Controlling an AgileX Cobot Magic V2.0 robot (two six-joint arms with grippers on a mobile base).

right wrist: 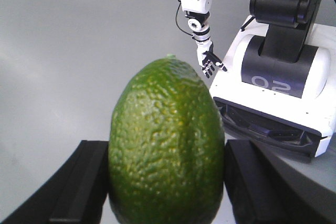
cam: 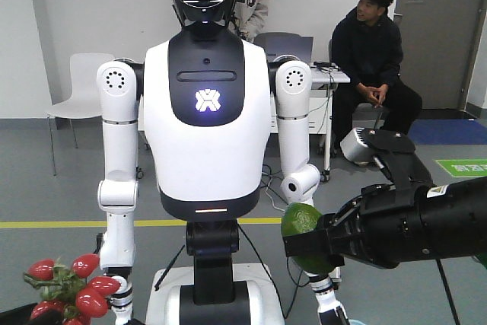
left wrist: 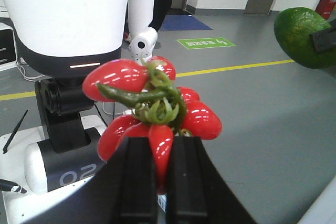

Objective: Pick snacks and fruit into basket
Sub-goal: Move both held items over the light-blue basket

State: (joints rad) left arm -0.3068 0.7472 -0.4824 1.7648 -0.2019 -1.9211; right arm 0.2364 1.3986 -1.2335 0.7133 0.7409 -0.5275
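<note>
My right gripper [right wrist: 167,184] is shut on a bumpy green fruit [right wrist: 168,145], one black finger [right wrist: 84,182] on each side, and holds it up in the air. The same fruit shows in the front view [cam: 299,221] and at the right edge of the left wrist view [left wrist: 302,38]. My left gripper [left wrist: 160,174] is shut on a bunch of glossy red fruits with a green stalk [left wrist: 157,103], which is also low on the left in the front view [cam: 72,287]. The mint-green snack pouch and the light-blue basket are out of view.
A white humanoid robot [cam: 207,112] on a wheeled base [right wrist: 278,87] stands right in front of me. Behind it are a white chair [cam: 84,85], a table [cam: 335,75] and two people [cam: 373,43]. A yellow line [cam: 46,224] crosses the grey floor.
</note>
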